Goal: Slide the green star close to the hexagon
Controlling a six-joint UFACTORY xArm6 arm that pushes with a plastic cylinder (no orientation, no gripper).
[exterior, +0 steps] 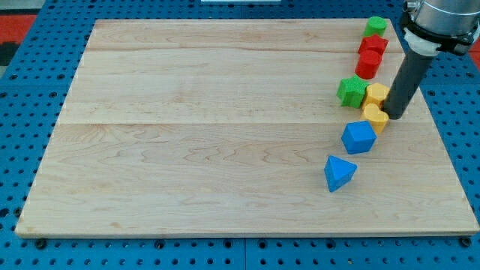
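Note:
The green star (351,91) lies on the wooden board (225,135) near the view's right edge. It touches a yellow block (377,94) on its right. Just below that sits a second yellow block (375,117) that looks like a heart. My tip (394,116) rests on the board right of the two yellow blocks, close against the lower one. It is about one block's width right of the green star, with the yellow blocks between.
A green block (376,26) and two red blocks (373,45) (367,64) line up above the star. A blue block (358,137) and a blue triangle-like block (339,172) lie below the yellow ones. The board's right edge is near.

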